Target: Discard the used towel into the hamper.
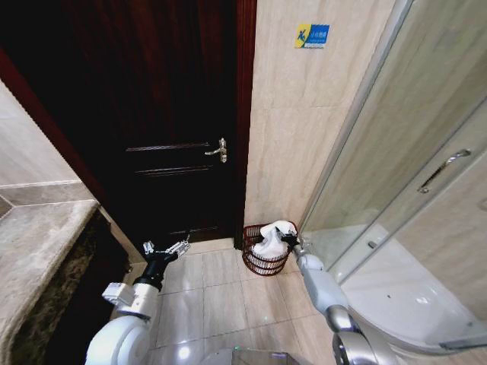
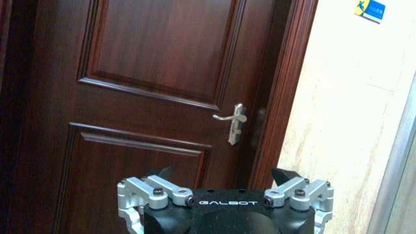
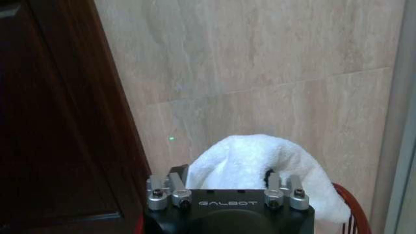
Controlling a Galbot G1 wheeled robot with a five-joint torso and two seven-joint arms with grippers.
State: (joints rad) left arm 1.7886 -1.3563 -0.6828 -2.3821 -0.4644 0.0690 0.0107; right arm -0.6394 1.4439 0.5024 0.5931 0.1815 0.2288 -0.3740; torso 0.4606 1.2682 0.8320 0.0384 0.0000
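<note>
Releasing white towel (image 1: 272, 239) over hamper (image 1: 262, 262), right hand (image 1: 291, 240) opening on cloth. Left hand (image 1: 169, 249) spread wide, empty, low before dark door (image 1: 152, 114).

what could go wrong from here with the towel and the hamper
1. The white towel is bunched above the hamper rim rather than down inside, with a fold toward the wall side; released now, part may drape over the edge or slide out.
2. The right gripper sits at the rim of the light wire basket, so a nudge might tip it.
3. The shower enclosure frame is close beside the right arm, leaving little room.
</note>
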